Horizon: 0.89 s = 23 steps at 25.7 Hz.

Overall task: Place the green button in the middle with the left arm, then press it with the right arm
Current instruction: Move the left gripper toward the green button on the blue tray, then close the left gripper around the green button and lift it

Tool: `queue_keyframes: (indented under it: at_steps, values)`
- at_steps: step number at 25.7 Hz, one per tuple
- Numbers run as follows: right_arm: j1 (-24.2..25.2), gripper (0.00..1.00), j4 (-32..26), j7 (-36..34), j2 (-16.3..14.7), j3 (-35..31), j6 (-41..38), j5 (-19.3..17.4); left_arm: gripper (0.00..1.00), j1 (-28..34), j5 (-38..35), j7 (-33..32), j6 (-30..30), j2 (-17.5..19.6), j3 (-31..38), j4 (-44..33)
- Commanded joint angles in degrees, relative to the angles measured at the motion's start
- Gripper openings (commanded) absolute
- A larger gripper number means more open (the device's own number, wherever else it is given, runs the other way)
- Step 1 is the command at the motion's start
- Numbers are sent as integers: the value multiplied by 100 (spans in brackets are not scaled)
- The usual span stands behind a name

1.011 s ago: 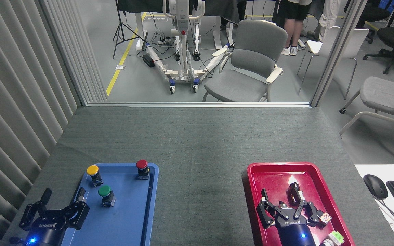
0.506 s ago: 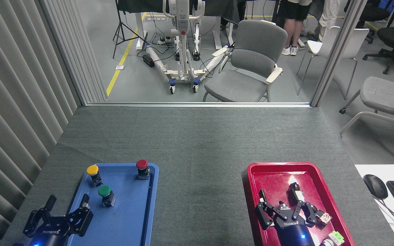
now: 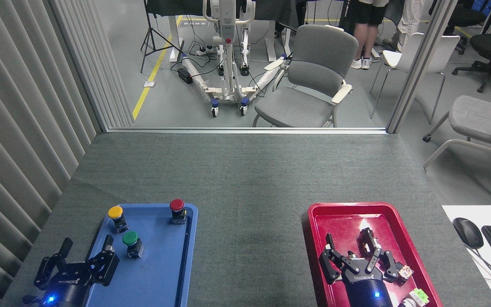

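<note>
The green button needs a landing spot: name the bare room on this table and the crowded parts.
Free: the grey cloth between the blue tray and the red tray, and the whole far half up to the window rail. Crowded: the blue tray's far end, with three buttons, and the red tray under the right gripper.

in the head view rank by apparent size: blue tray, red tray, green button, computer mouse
1. blue tray and red tray: look alike, and both are cut off by the bottom edge, so not ranked.
2. computer mouse
3. green button
</note>
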Motion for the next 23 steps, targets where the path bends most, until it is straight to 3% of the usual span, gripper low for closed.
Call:
queue_keyframes:
  at_steps: [1, 4, 8, 16, 23]
  values:
    - [34, 100, 0, -11, -10, 109, 31, 91, 99, -46, -7, -7, -3, 31, -53, 184]
    - [-19, 100, 9, 15, -28, 153, 22, 328, 99, -81, -209, 19, 58, 40, -282, 421]
    - [-28, 100, 0, 24, -19, 171, 22, 346, 99, -441, -1123, 63, 84, -22, -580, 1168]
    - [-10, 100, 0, 24, 7, 180, 31, 346, 99, -1285, -1141, 186, 23, -13, -589, 2679]
    - [-19, 100, 0, 24, 7, 180, 14, 346, 99, -1672, -1132, 195, 14, -13, -633, 3330]
